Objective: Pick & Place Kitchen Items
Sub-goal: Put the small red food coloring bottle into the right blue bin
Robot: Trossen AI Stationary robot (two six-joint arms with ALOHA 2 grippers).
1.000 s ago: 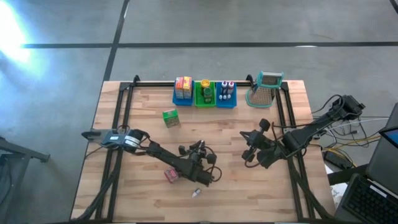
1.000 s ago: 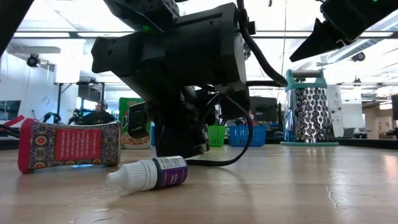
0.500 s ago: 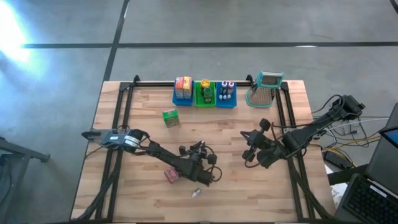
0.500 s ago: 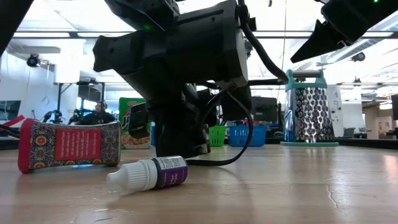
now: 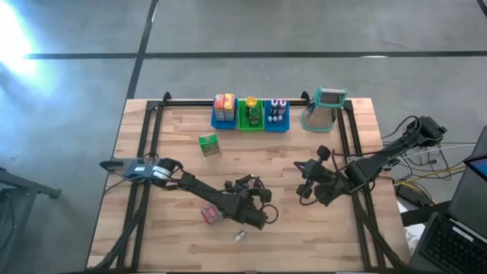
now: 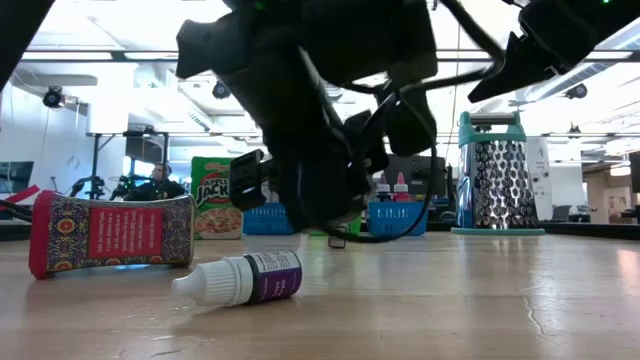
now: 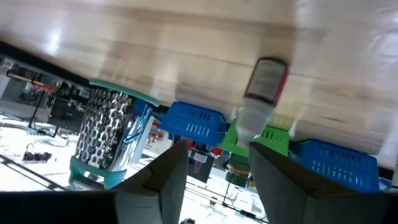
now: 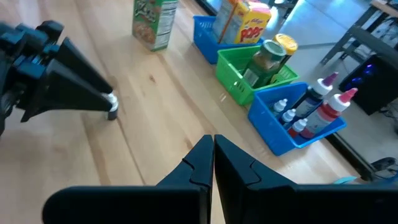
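My left gripper [image 5: 257, 192] hangs level above the middle of the table, open, pointing at the far bins. A small upright bottle [image 7: 264, 87] with a white cap and dark label stands at its fingertips [image 8: 111, 107]. A second small bottle [image 6: 245, 280] with a purple label lies on its side near the front edge [image 5: 240, 237]. A pink-red packet [image 6: 110, 232] lies left of it [image 5: 211, 215]. A green box [image 5: 208, 144] stands farther back. My right gripper [image 8: 213, 140] is shut and waits over the table's right part [image 5: 302, 181]. My left gripper has the upright bottle's white cap [image 7: 247, 127] right beside one fingertip [image 7: 264, 155]. The other fingertip [image 7: 177, 155] stands clear of it. I cannot tell whether the near finger touches the cap.
Two blue bins [image 5: 215, 122] [image 5: 276, 127] and a green bin [image 5: 242, 126] line the far edge, holding boxes, a jar and bottles. A metal grater with a teal handle [image 5: 323, 110] stands to their right. Bare wood lies between the arms.
My left gripper has shifted slightly toward the right edge, most of it in the last half second. The lying bottle, the packet and my right arm have stayed where they were.
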